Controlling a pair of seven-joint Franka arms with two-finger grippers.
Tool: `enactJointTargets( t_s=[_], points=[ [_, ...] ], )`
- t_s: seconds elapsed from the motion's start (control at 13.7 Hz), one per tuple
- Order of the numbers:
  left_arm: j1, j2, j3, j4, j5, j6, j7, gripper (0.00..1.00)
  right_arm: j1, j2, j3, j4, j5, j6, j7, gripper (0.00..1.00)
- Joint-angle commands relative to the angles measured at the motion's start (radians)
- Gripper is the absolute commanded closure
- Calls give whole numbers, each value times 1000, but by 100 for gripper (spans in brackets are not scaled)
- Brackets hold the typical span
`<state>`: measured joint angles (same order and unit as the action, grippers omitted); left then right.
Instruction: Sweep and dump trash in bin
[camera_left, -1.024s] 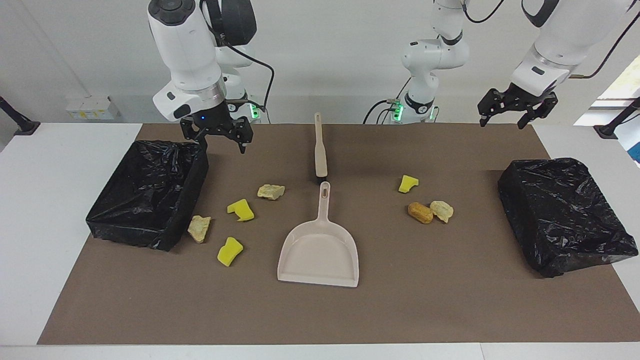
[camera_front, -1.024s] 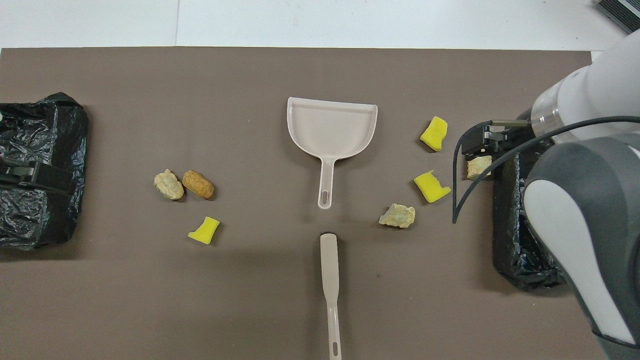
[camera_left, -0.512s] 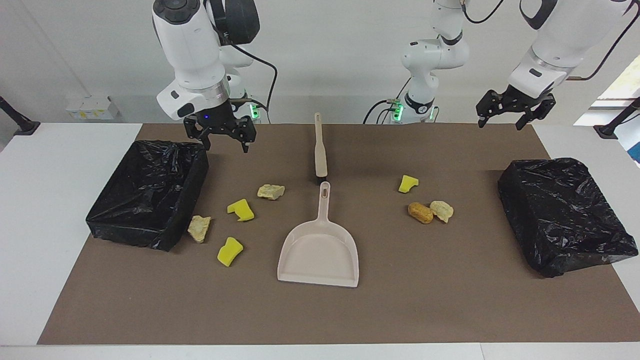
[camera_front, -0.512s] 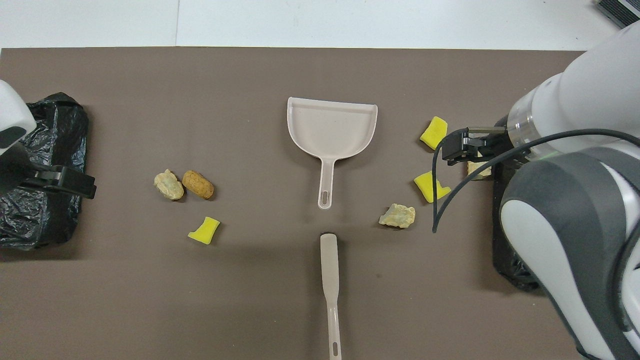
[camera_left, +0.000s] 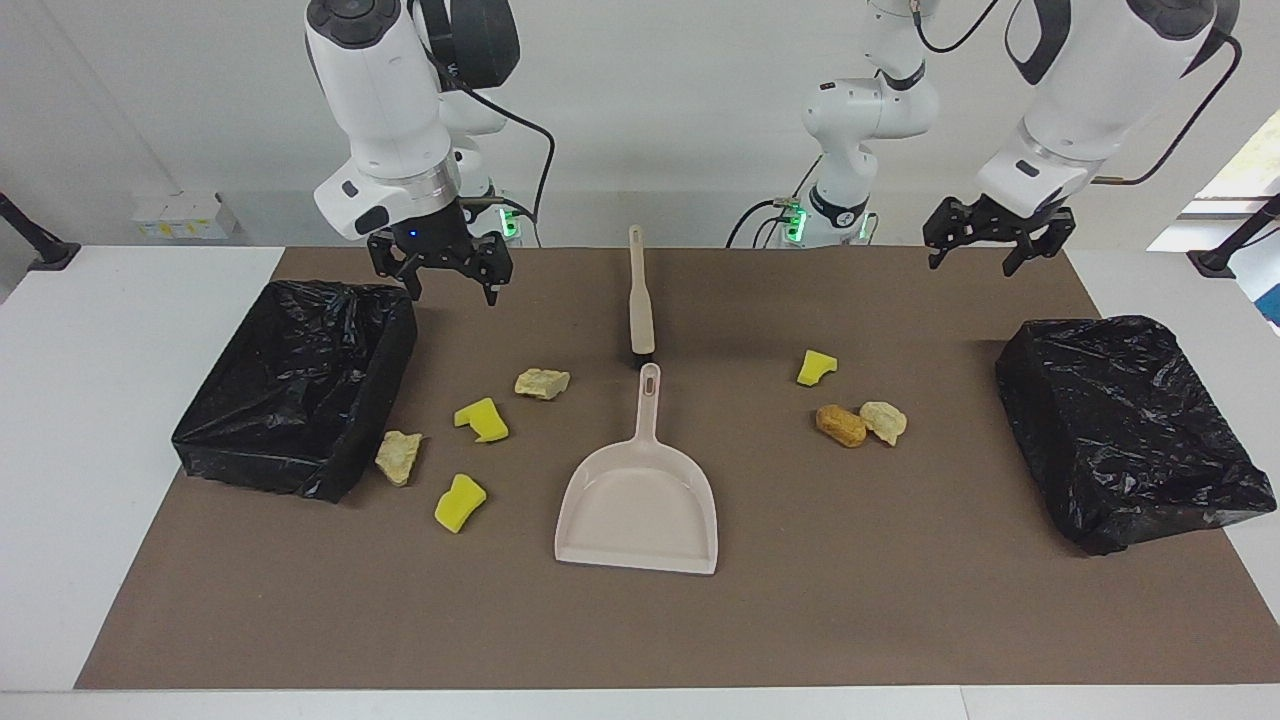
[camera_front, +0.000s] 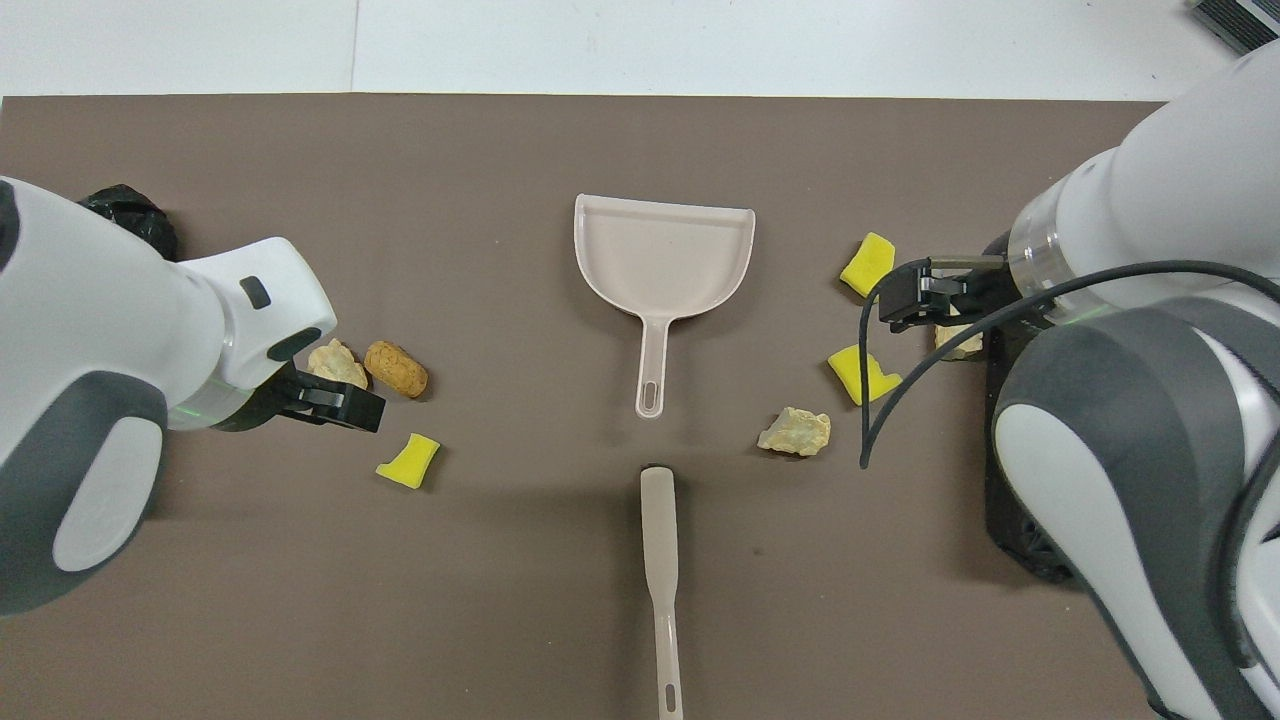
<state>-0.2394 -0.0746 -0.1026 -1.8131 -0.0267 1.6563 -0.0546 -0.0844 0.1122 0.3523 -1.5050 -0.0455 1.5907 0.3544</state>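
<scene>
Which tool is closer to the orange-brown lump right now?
Left. The left tool hangs above the mat at the orange-brown lump's end of the table. The right tool hangs beside the open bin at the right arm's end.

The desk (camera_left: 120, 420) was white, covered by a plain brown mat (camera_left: 860, 600). Both bins (camera_left: 290, 385) (camera_left: 1130, 430) were lined in glossy black plastic. The dustpan (camera_left: 640, 505) and brush (camera_left: 640, 300) were pale beige. The trash comprised bright yellow chunks (camera_left: 460, 502), pale beige rock-like pieces (camera_left: 542, 383) and one orange-brown lump (camera_left: 840, 425). Each arm was white and grey; the left pincer (camera_left: 998, 240) and right pincer (camera_left: 440, 268) were black.
</scene>
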Motion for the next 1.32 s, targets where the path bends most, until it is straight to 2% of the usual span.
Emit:
enactJointTargets(
  t_s=[0.0, 0.37, 0.51, 0.73, 1.1, 1.24],
  points=[
    [-105, -59, 17, -112, -13, 51, -78, 0, -8, -20, 7, -21, 18, 2, 24, 0],
    [-338, -140, 17, -348, -41, 251, -301, 0, 79, 44, 7, -29, -4, 86, 119, 0],
    [-458, -131, 17, -418, -41, 348, -425, 0, 142, 96, 5, -27, -29, 153, 210, 0],
    [-619, -114, 17, -560, -41, 587, -601, 0, 181, 185, 7, -21, -86, 271, 262, 0],
    [-759, -16, 17, -575, -39, 710, -688, 0, 245, 355, 1, 58, -155, 353, 310, 0],
    [-778, 30, 17, -571, -39, 758, -703, 0, 287, 414, 1, 74, -194, 390, 339, 0]
  ],
)
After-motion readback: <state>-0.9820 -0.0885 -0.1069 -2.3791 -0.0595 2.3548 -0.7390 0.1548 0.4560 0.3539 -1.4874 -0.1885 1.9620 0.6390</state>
